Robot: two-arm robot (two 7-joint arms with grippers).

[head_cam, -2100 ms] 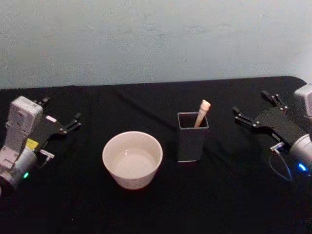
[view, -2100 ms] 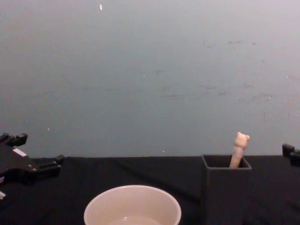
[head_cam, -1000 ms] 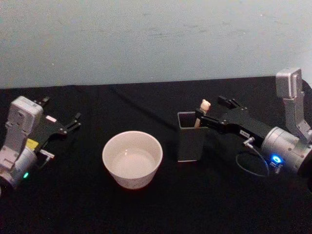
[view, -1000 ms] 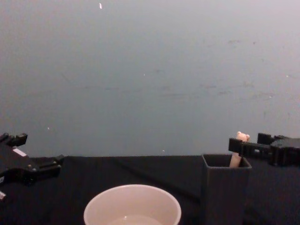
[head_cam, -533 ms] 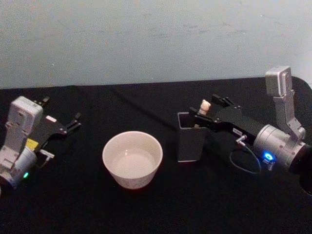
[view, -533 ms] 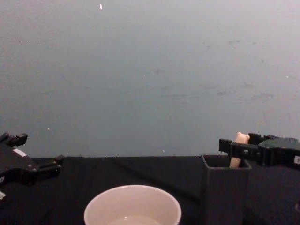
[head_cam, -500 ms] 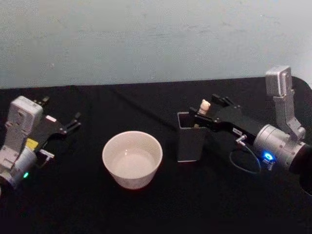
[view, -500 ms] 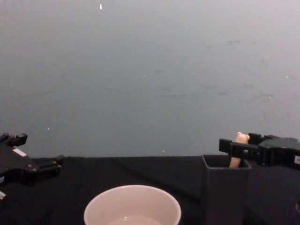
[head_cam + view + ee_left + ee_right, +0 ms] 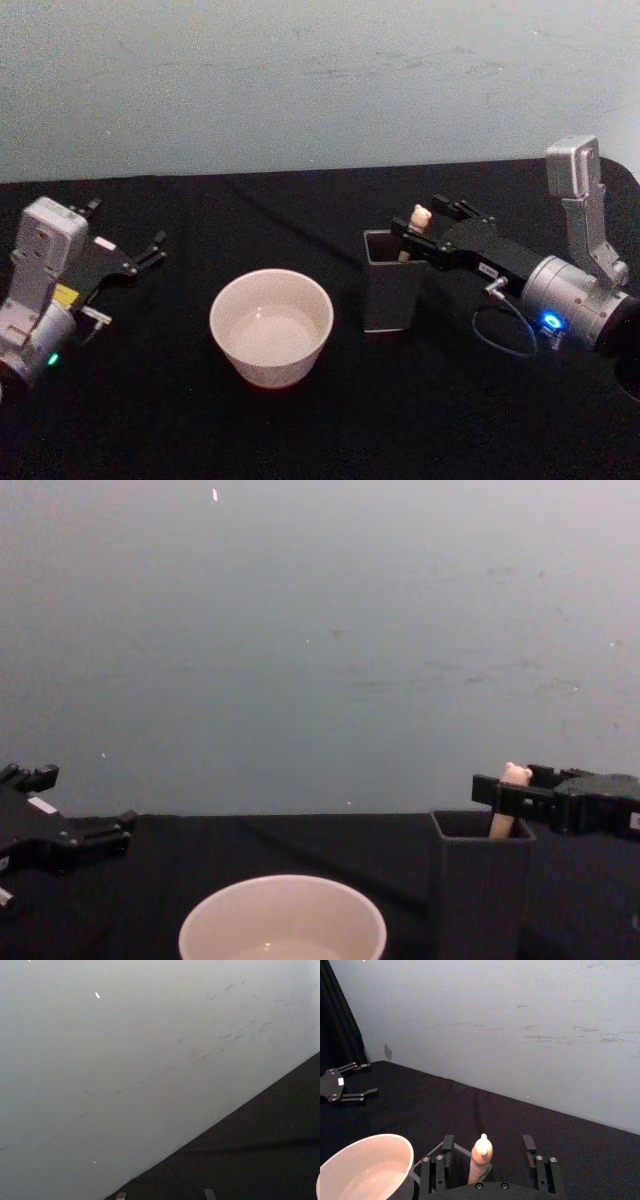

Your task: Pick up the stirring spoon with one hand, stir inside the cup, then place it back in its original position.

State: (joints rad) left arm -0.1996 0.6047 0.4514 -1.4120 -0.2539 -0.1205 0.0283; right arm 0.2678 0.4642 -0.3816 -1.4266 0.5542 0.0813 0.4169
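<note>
Stirring spoon | right gripper spread astride handle — apparently not touching | left gripper parked wide

Of the slim stirring spoon with its pale beige, bear-topped handle, the neck and bowl are hidden inside the tall dark grey square holder, so where they rest cannot be told. In the chest view the bottom edge cuts off the lower walls of the wide cream-white cup and of the holder, while the right claw runs off the right edge and the left claw off the left. The right wrist view loses part of the cup at its edge.
</note>
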